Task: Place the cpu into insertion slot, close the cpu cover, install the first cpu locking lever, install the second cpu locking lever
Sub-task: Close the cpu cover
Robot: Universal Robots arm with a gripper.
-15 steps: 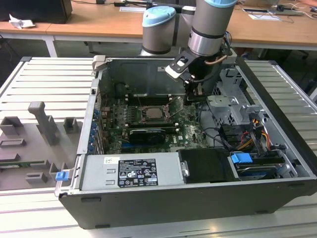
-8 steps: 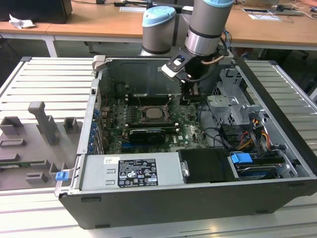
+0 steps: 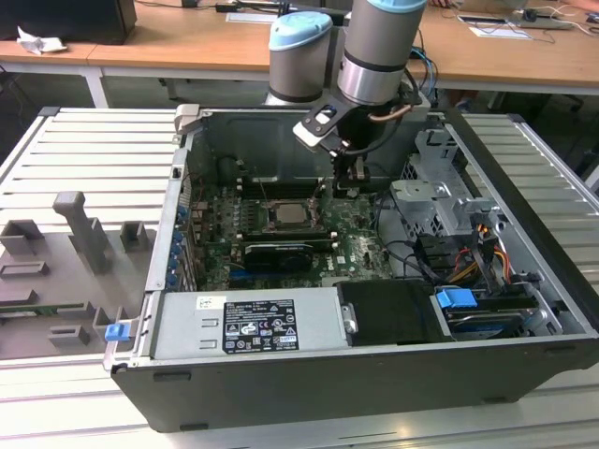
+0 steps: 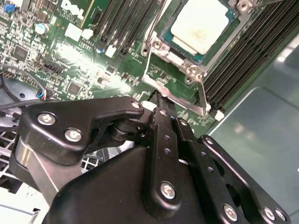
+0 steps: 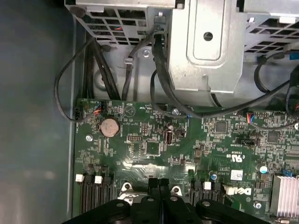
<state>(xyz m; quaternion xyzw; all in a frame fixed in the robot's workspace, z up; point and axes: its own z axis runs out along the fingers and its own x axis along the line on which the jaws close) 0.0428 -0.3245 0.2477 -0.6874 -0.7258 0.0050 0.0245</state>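
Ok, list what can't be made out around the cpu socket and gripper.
- cpu: far corner cut off by the picture's edge in the second wrist view.
- gripper: whether its shut tips touch or hold anything, hidden behind its own links in the second wrist view.

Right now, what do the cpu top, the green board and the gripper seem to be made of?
The cpu: metal lid, pale matte silver, with a soft dull sheen. The green board: likely lacquered laminate, glossy, with glare spots in the second wrist view. The gripper: black matte links, probably coated metal or plastic, joined by bright steel-looking screws.
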